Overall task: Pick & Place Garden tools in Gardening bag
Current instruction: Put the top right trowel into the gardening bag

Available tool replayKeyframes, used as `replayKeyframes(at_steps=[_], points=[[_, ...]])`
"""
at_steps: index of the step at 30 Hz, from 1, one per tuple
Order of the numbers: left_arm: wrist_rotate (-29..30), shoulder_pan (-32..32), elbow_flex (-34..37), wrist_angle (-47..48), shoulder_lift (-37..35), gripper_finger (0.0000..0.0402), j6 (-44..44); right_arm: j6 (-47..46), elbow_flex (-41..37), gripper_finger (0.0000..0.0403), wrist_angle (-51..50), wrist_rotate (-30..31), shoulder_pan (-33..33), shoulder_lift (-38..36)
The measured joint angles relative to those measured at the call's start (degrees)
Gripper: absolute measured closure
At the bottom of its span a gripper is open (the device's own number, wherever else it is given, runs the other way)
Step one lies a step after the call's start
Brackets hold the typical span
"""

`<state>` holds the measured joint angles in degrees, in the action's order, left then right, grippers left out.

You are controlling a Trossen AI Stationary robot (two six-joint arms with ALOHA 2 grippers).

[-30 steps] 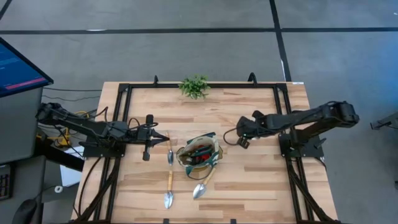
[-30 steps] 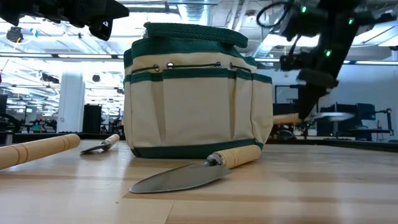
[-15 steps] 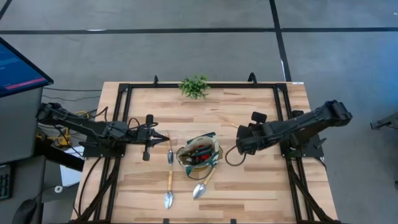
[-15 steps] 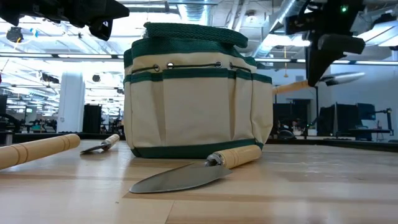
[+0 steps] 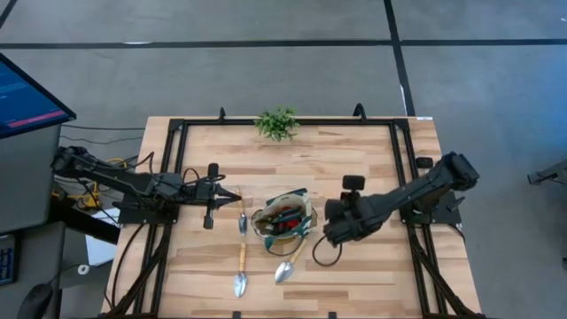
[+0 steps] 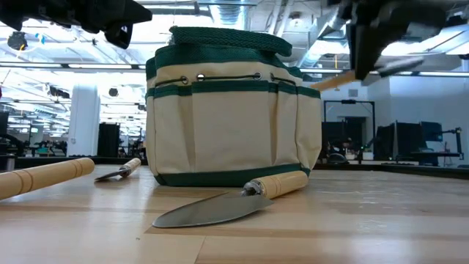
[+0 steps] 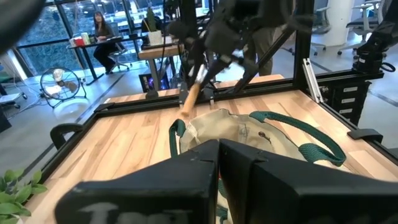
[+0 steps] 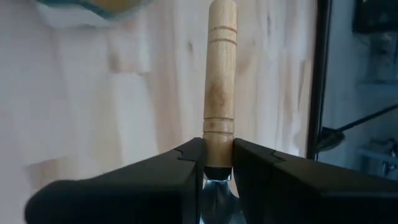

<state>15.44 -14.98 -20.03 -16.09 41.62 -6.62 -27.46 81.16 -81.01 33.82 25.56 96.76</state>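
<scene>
The tan gardening bag (image 5: 307,215) with green trim stands upright mid-table, red-and-black tools inside. My right gripper (image 5: 337,230) hangs just right of it, shut on a wooden-handled trowel (image 6: 333,79) carried at about rim height. My left gripper (image 5: 234,197) is shut and level, left of the bag and above the table. Three more garden tools lie on the wood. A small scoop (image 5: 242,220) is left of the bag. A long trowel (image 5: 240,268) is nearer the front edge. Another trowel (image 6: 220,207) has its handle end against the bag's foot. My right gripper pinches the trowel between its two fingers at the handle's blade end (image 8: 217,135), just above the metal neck. The fingers lie across the handle, slanting down from the right. The wooden handle sticks out past the fingertips toward the bag, and the whole tool is lifted clear.
A leafy green plant (image 5: 276,122) stands at the far edge. Black frame rails (image 5: 400,168) run along the table's left, right and far sides. A monitor (image 5: 27,97) sits off the table's left. Bare wood lies right of the bag.
My right gripper has swung from the table's right side toward the bag and the near edge. It rose and rolled as it went. The trowel in it went from just above the table to about the bag's rim height, its handle now toward the bag.
</scene>
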Motion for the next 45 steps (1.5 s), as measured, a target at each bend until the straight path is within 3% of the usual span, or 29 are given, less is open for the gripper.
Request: replayKeyframes(at_steps=[7, 16, 23, 38, 45], points=[[0.0, 0.0, 0.7, 0.6, 0.0, 0.0399, 0.0, 1.1, 11.7, 0.0353, -8.8, -7.1, 2.6, 6.4], [-0.2, 0.0, 2.6, 0.6, 0.0, 0.0399, 6.6, 8.4, 19.9, 0.0353, -9.0, -13.3, 2.1, 12.6], [-0.2, 0.0, 2.6, 0.6, 0.0, 0.0399, 6.9, 12.4, 21.2, 0.0353, -9.0, -16.9, 0.1, 15.2], [0.1, 0.0, 2.7, 0.6, 0.0, 0.0399, 6.9, 21.0, 21.2, 0.0353, -9.0, -17.3, -4.6, 15.2], [0.1, 0.0, 2.7, 0.6, 0.0, 0.0399, 6.9, 22.1, 21.2, 0.0329, -8.8, -17.3, -5.5, 15.2]])
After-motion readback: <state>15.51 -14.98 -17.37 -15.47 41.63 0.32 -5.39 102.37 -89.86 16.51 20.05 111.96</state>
